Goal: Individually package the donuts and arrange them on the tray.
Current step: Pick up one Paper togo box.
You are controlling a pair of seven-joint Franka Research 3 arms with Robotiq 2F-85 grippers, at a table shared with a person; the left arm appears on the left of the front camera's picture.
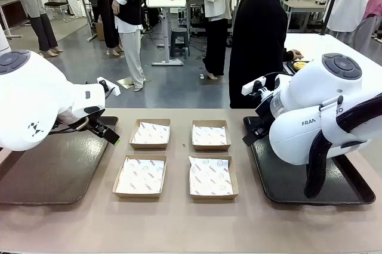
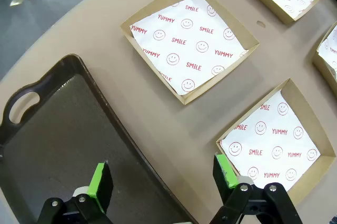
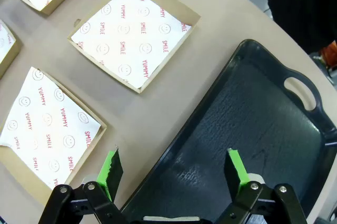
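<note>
- Front: four paper-lined boxes (image 1: 141,176) in a square on the worktop (image 1: 179,230), all empty. Left arm (image 1: 36,102) over left tray (image 1: 54,173), right arm (image 1: 316,123) over right tray (image 1: 298,185).
- Front: no donuts in any box or on either tray. Yellow patch past the right arm, by the person's hand (image 1: 296,55), probably the yellow-iced donut (image 1: 300,64). Too small to be sure.
- Left wrist: left tool (image 2: 160,174) spread wide, gripping nothing. Left tray under one pad, box corner just beside the other.
- Right wrist: right tool (image 3: 172,155) spread wide too, nothing held. Right tray under one pad and the gap, box edge just outside the other pad.
- Step in hand, as a judgement: fetch the first donut.
- To do it well: centre over the ring, pads on the outer rim, and close softly to spare the icing. Set it flat on the paper of the box nearest the tool, and open fully before lifting away.
</note>
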